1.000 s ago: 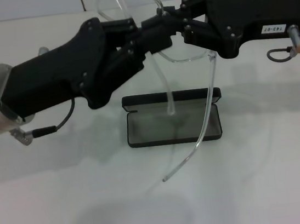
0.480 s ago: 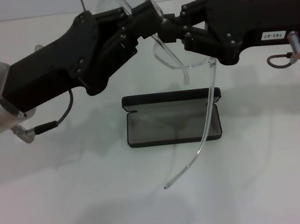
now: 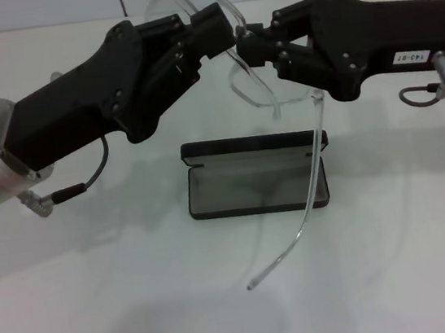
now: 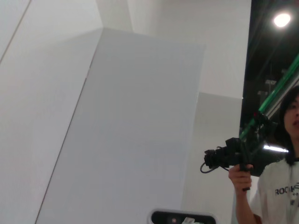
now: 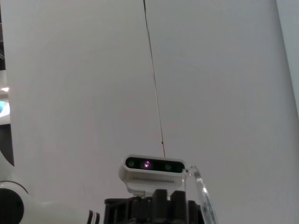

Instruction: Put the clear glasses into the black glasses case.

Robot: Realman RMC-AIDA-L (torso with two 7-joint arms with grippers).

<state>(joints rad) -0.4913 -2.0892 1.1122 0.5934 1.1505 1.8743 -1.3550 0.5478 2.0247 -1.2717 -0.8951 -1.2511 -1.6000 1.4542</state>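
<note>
The left gripper (image 3: pixel 217 32) is seen held up above the table (image 3: pixel 102 314), reaching in from the left; its fingers are pressed onto the clear glasses (image 3: pixel 267 99) at the frame front. Compared w/ half a sec ago its fingertips are shifted a little further along the frame; the left temple arm, which hung straight down over the case a sec ago, is no longer seen hanging, so it is judged to have been folded in against the frame.

In the middle, the black glasses case (image 3: pixel 258 185) is laid open on the table, grey lining up, directly below the glasses and well apart from them; nothing is in it yet.

To the right, the right gripper (image 3: pixel 254 47) is met tip to tip w/ the left one; it is clamped on the frame near the bridge. The remaining temple arm is left unfolded; it is hung down from the right side of the frame, across the case's right end, w/ its tip pointed out past the case's front edge.

Judgement: one arm of the glasses is folded, one is not; the second fold is probably needed before the glasses can be lowered flat into the case. The wrist views are pointed at walls and the room; only a bit of clear frame is caught in the right one.
</note>
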